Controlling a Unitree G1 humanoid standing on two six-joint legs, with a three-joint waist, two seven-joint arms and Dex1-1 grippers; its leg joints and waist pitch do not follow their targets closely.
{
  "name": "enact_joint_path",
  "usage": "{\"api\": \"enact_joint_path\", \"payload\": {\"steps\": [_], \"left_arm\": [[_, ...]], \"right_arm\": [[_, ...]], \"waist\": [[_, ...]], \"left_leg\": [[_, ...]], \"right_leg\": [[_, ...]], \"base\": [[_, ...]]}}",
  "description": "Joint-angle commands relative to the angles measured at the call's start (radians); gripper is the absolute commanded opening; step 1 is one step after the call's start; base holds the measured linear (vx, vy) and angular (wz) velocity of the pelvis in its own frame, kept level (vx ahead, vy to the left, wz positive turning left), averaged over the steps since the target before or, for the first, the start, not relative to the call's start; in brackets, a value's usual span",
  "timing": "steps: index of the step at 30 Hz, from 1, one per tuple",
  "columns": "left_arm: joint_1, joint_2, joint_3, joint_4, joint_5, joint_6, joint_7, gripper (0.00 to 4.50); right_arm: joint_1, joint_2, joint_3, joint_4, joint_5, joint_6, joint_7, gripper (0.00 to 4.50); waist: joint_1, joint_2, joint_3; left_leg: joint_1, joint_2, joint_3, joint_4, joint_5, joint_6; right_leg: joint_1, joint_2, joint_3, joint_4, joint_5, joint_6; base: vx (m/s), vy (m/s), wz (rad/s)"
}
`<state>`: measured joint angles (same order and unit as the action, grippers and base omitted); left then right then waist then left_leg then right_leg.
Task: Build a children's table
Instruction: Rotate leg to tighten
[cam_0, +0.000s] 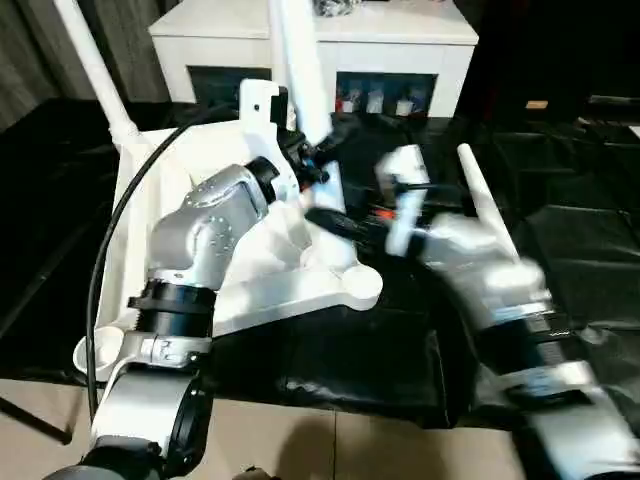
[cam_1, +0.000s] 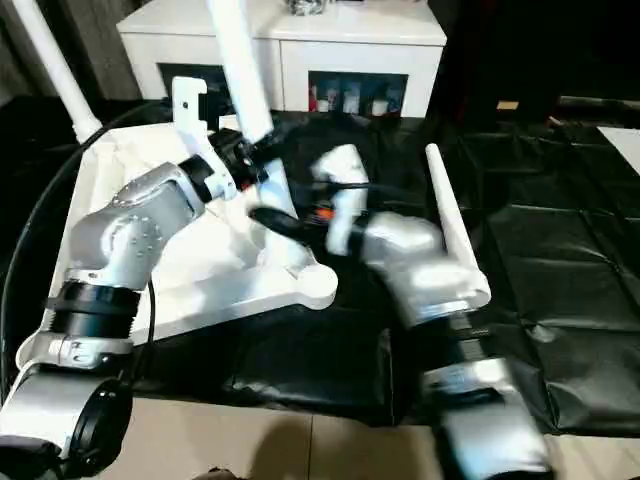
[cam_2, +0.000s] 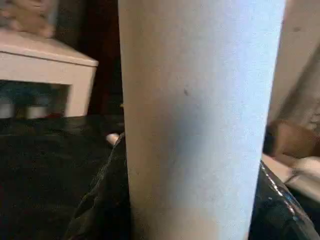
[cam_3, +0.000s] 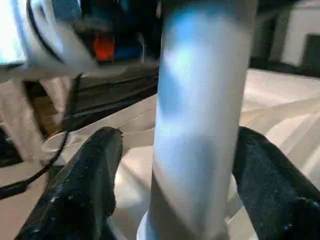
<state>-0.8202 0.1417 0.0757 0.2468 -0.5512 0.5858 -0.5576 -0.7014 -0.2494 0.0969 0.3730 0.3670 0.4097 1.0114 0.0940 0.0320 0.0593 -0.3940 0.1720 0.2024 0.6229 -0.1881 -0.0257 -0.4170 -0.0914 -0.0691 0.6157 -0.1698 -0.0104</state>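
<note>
White plastic tabletop lies underside-up on the black-covered floor at centre, an upright leg in its three o'clock socket gripped by the left hand to steady it, while the right hand straddles its base, apparently unclenched.

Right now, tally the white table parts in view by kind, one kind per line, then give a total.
Tabletop: 1
Legs: 4, one standing at the far left corner, one at the far right corner, one upright at the grippers, one lying on the black sheet beside the right arm
Total: 5
</note>
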Motion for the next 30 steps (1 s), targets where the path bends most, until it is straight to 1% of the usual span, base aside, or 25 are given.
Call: {"api": "enact_joint_path", "payload": {"steps": [1,2,5,6,7,8,10,11,13,16,17,19,22,24,27,28,29,30], "left_arm": [[0.001,0.013,-0.001,-0.043,-0.019,0.025,-0.03,1.86],[0.003,0.016,-0.005,-0.047,-0.02,0.027,-0.04,1.86],[0.013,0.034,-0.043,-0.061,0.001,0.019,-0.087,1.86],[0.018,0.04,-0.06,-0.072,0.002,0.022,-0.109,1.86],[0.019,0.041,-0.063,-0.076,0.001,0.024,-0.113,1.86],[0.021,0.044,-0.073,-0.084,0.0,0.028,-0.123,1.86],[0.024,0.047,-0.081,-0.093,-0.001,0.031,-0.131,1.86],[0.027,0.05,-0.092,-0.105,-0.005,0.04,-0.144,1.86],[0.029,0.052,-0.097,-0.111,-0.002,0.045,-0.154,1.86],[0.029,0.054,-0.101,-0.113,0.003,0.044,-0.163,1.86],[0.031,0.056,-0.104,-0.115,0.004,0.043,-0.167,1.86],[0.031,0.06,-0.109,-0.116,0.002,0.041,-0.176,1.86],[0.032,0.065,-0.115,-0.12,0.001,0.04,-0.187,1.86],[0.033,0.069,-0.122,-0.126,0.003,0.043,-0.204,1.86],[0.036,0.074,-0.128,-0.129,0.005,0.044,-0.215,1.86],[0.039,0.075,-0.129,-0.132,0.005,0.046,-0.217,1.86],[0.039,0.076,-0.13,-0.133,0.004,0.047,-0.22,1.86],[0.039,0.076,-0.13,-0.133,0.004,0.047,-0.22,1.86]], "right_arm": [[-0.017,-0.014,0.017,-0.017,0.014,0.024,0.031,3.43],[-0.021,-0.02,0.019,-0.015,0.012,0.03,0.035,3.43],[-0.037,-0.037,0.031,-0.009,0.006,0.066,0.056,3.43],[-0.045,-0.046,0.042,-0.006,0.0,0.082,0.069,3.43],[-0.047,-0.048,0.044,-0.005,-0.002,0.086,0.072,3.43],[-0.054,-0.048,0.047,0.001,-0.005,0.096,0.07,3.43],[-0.058,-0.048,0.05,0.006,-0.008,0.104,0.07,3.43],[-0.067,-0.048,0.055,0.016,-0.009,0.119,0.078,3.43],[-0.071,-0.051,0.06,0.02,-0.007,0.125,0.088,3.43],[-0.075,-0.056,0.071,0.024,-0.008,0.131,0.107,3.43],[-0.077,-0.061,0.08,0.023,-0.009,0.139,0.119,3.43],[-0.08,-0.069,0.095,0.026,-0.011,0.156,0.14,3.43],[-0.083,-0.074,0.107,0.033,-0.017,0.172,0.16,3.43],[-0.087,-0.073,0.107,0.046,-0.019,0.171,0.163,3.16],[-0.093,-0.075,0.105,0.055,-0.019,0.174,0.167,3.06],[-0.095,-0.077,0.104,0.054,-0.016,0.179,0.17,2.96],[-0.096,-0.079,0.104,0.054,-0.016,0.18,0.172,2.71],[-0.096,-0.079,0.104,0.054,-0.016,0.18,0.172,2.67]], "waist": [[0.003,-0.014,-0.08],[0.001,-0.015,-0.079],[-0.001,-0.014,-0.078],[-0.001,-0.015,-0.079],[-0.001,-0.014,-0.08],[-0.001,-0.016,-0.08],[0.0,-0.014,-0.082],[0.0,-0.015,-0.08],[0.001,-0.015,-0.081],[0.002,-0.015,-0.08],[0.002,-0.017,-0.079],[0.002,-0.017,-0.08],[0.002,-0.018,-0.08],[0.003,-0.017,-0.081],[0.002,-0.016,-0.081],[0.002,-0.016,-0.081],[0.003,-0.014,-0.081],[0.002,-0.015,-0.081]], "left_leg": [[0.022,0.054,-0.028,-0.071,-0.119,0.067],[0.02,0.054,-0.029,-0.072,-0.123,0.064],[0.023,0.055,-0.03,-0.073,-0.133,0.054],[0.025,0.056,-0.029,-0.073,-0.127,0.053],[0.024,0.056,-0.029,-0.072,-0.122,0.051],[0.023,0.055,-0.028,-0.072,-0.117,0.052],[0.024,0.055,-0.029,-0.072,-0.11,0.052],[0.023,0.056,-0.028,-0.071,-0.109,0.052],[0.023,0.056,-0.028,-0.071,-0.104,0.054],[0.023,0.055,-0.028,-0.071,-0.111,0.05],[0.024,0.056,-0.028,-0.072,-0.117,0.049],[0.023,0.056,-0.029,-0.072,-0.119,0.044],[0.022,0.055,-0.028,-0.071,-0.112,0.046],[0.023,0.056,-0.029,-0.07,-0.103,0.049],[0.022,0.055,-0.028,-0.069,-0.102,0.049],[0.023,0.056,-0.028,-0.069,-0.101,0.048],[0.023,0.056,-0.028,-0.069,-0.104,0.048],[0.022,0.056,-0.028,-0.069,-0.104,0.048]], "right_leg": [[0.061,-0.063,0.043,-0.055,-0.113,-0.266],[0.061,-0.062,0.043,-0.057,-0.128,-0.26],[0.059,-0.061,0.043,-0.06,-0.164,-0.246],[0.057,-0.06,0.043,-0.06,-0.158,-0.245],[0.058,-0.061,0.044,-0.057,-0.146,-0.248],[0.058,-0.06,0.044,-0.056,-0.135,-0.25],[0.058,-0.061,0.043,-0.054,-0.129,-0.253],[0.057,-0.061,0.044,-0.054,-0.124,-0.255],[0.058,-0.061,0.044,-0.053,-0.112,-0.26],[0.058,-0.062,0.044,-0.055,-0.126,-0.259],[0.058,-0.06,0.043,-0.055,-0.134,-0.256],[0.059,-0.062,0.044,-0.055,-0.138,-0.252],[0.059,-0.061,0.044,-0.054,-0.131,-0.253],[0.059,-0.062,0.044,-0.052,-0.125,-0.257],[0.059,-0.061,0.044,-0.052,-0.121,-0.258],[0.059,-0.061,0.044,-0.051,-0.118,-0.259],[0.059,-0.061,0.043,-0.051,-0.117,-0.261],[0.059,-0.06,0.043,-0.052,-0.117,-0.261]], "base": [[0.0,0.0,0.0],[0.0,0.0,0.0],[0.0,0.0,0.0],[0.0,0.0,0.0],[0.0,0.0,0.0],[0.0,0.0,0.0],[0.0,0.0,0.0],[0.0,0.0,0.0],[0.0,0.0,0.0],[0.0,0.0,0.0],[0.0,0.0,0.0],[0.0,0.0,0.0],[0.0,0.0,0.0],[0.0,0.0,0.0],[0.0,0.0,0.0],[0.0,0.0,0.0],[0.0,0.0,0.0],[0.0,0.0,0.0]]}}
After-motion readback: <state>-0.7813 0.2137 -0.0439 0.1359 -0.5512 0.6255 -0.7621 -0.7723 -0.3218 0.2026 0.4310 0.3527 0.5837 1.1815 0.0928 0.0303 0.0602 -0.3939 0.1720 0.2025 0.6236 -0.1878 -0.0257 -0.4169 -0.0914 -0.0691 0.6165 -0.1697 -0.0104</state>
